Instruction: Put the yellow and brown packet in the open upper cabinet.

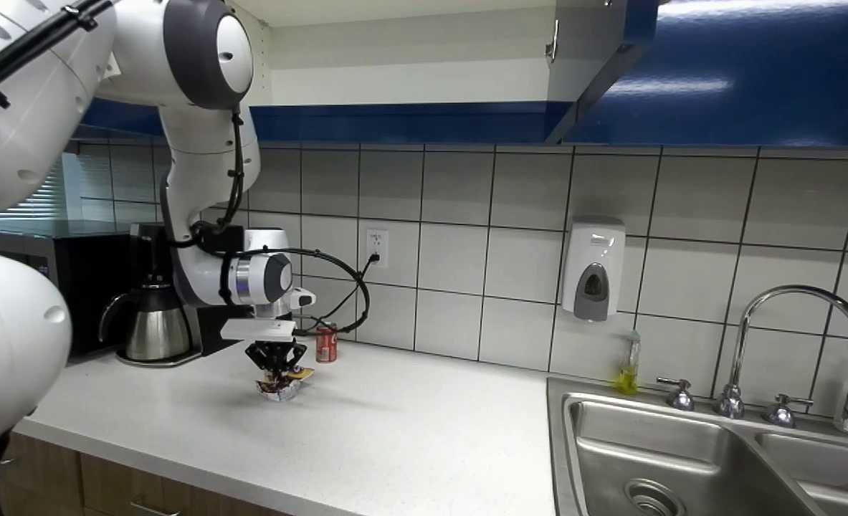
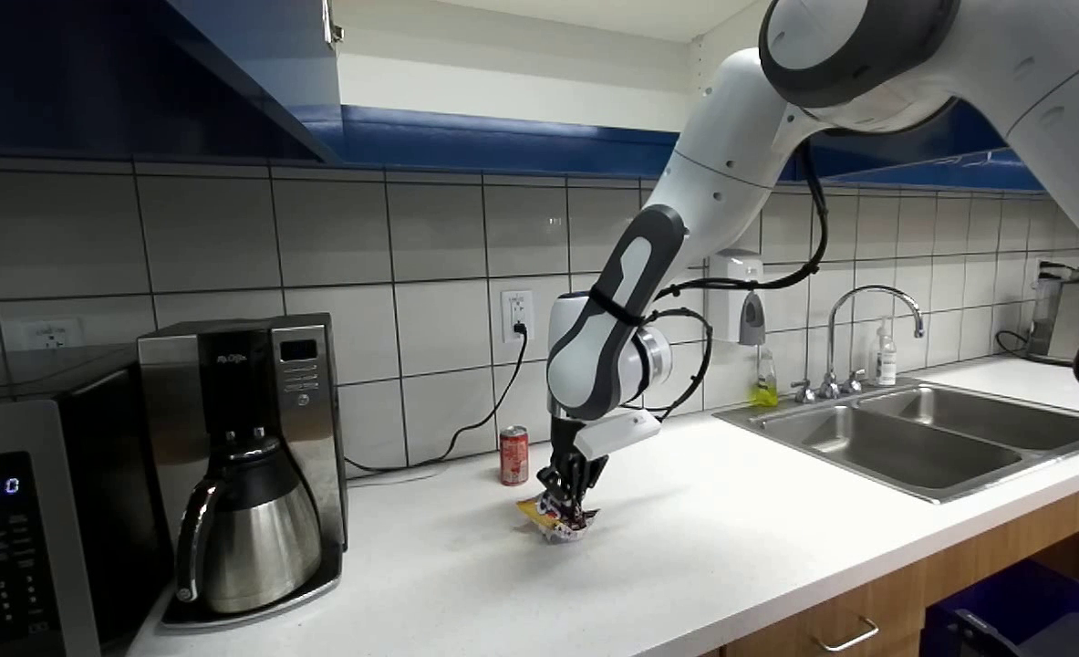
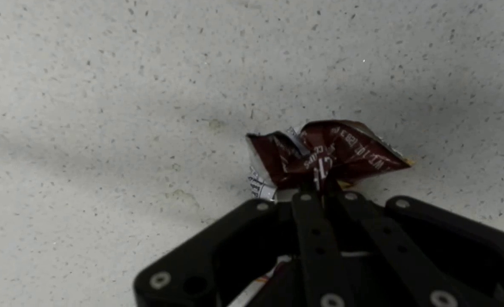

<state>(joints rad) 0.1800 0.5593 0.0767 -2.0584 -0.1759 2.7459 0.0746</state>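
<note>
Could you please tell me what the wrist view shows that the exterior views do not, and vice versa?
Only the wrist view shows readable white lettering on the crinkled yellow and brown packet.
Only the exterior views show the open blue upper cabinet with cream interior, the small red can and the metal double sink.
All share the black pincer, shut on that packet, and the pale countertop.

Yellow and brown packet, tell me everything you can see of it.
The packet looks like thin, crinkled film: dark brownish red with pale lettering in the wrist view, yellow and whitish parts in both exterior views. The fingers pinch its bunched middle, ends flaring either side. It is on or just above the counter (I cannot tell which), near the red can.
</note>
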